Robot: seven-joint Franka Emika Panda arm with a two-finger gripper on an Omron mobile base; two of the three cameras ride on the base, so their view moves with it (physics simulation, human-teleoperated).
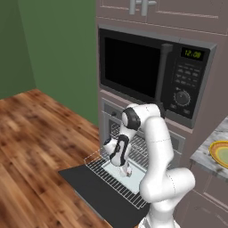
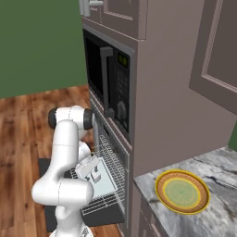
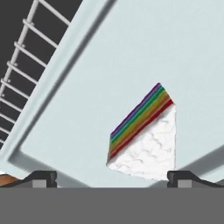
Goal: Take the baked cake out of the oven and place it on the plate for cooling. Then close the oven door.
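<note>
rainbow-layered, white-frosted cake wedge is seen on a pale tray on the pulled-out wire rack above the lowered oven door; the gripper is held spread wide above it, nothing grasped.

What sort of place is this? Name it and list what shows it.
A rendered home kitchen, most likely: a built-in oven with its oven door dropped open and the wire rack slid out, a black microwave above it, and a stone counter holding a plate.
</note>
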